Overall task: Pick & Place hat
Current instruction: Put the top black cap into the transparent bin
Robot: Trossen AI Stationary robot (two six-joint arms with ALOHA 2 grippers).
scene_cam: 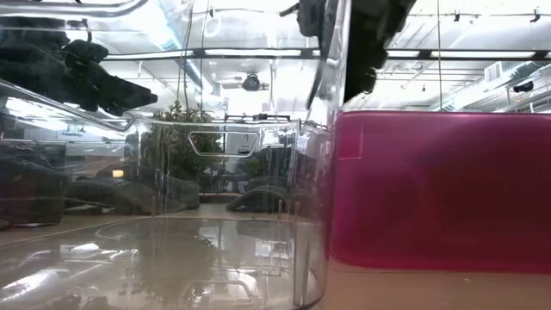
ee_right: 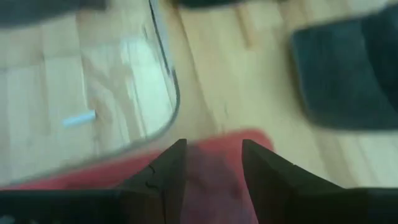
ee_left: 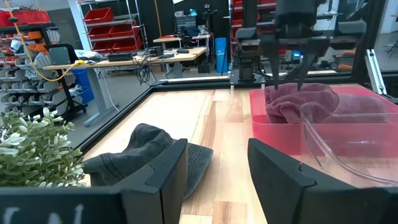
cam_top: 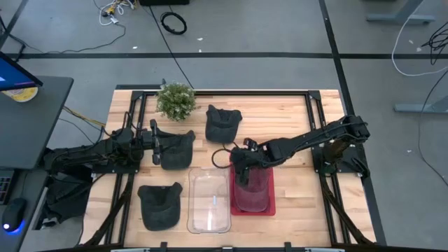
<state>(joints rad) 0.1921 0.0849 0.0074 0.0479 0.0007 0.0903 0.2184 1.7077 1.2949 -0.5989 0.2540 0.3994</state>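
A mauve hat (ee_left: 305, 102) lies bunched in the red bin (cam_top: 271, 203), rising above its rim. My right gripper (ee_left: 286, 84) hangs over it from above, open, with one finger at each side of the hat's top; it also shows in the high view (cam_top: 241, 168). Three dark grey hats lie flat on the table: one (cam_top: 175, 150) in front of my left gripper, one (cam_top: 222, 122) farther back and one (cam_top: 159, 205) near the front edge. My left gripper (cam_top: 155, 148) is open and level, above the nearest dark hat (ee_left: 149, 155). My right gripper's open fingertips (ee_left: 268, 87) come down from above to the top of the mauve hat. Whether they touch it cannot be told. My left gripper's fingers are in the air above the dark hat, and no touch shows.
A clear plastic bin (cam_top: 208, 203) stands right beside the red bin on its left. A small potted plant (cam_top: 175, 100) sits at the far left of the table. A black cable loops in the air near the right gripper. Bare wood lies to the right of the red bin.
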